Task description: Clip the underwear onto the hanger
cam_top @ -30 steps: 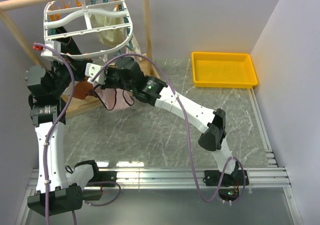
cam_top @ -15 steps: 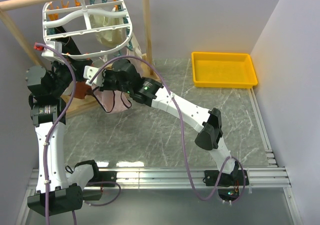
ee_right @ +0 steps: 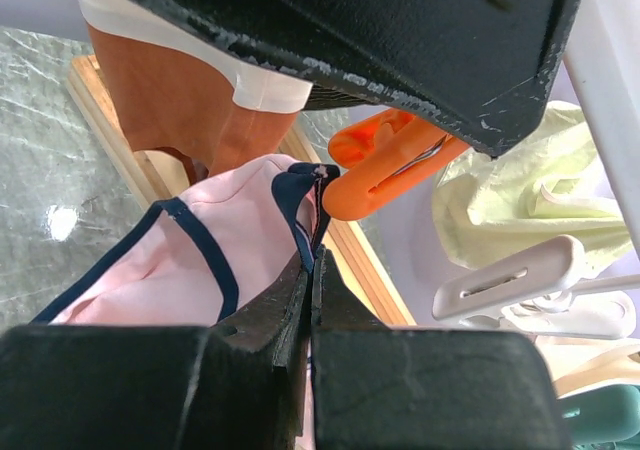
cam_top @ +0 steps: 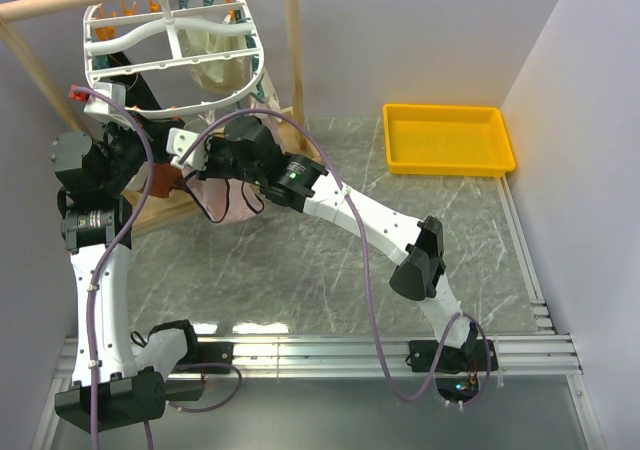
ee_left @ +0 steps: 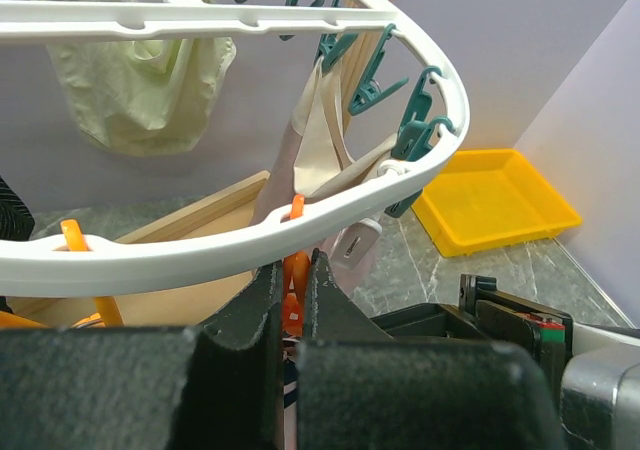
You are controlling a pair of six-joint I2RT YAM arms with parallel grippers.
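The right gripper (ee_right: 310,270) has been edging left, clamped on the pale pink, navy-trimmed fabric underwear (ee_right: 135,280) just below the white plastic oval hanger (ee_left: 200,255). The left gripper (ee_left: 297,270) is squeezing an orange plastic clothespin (ee_right: 385,165); the trim is probably needing deeper seating between its tips.

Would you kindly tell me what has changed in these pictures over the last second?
The right arm, jaws shut on the pale pink navy-trimmed underwear, shifted slightly left toward the left arm, taking the fabric with it. It has barely moved in the last half second. Nothing was released. The left arm's jaws stayed clamped on an orange plastic clothespin hanging from the white oval plastic hanger, which did not move.
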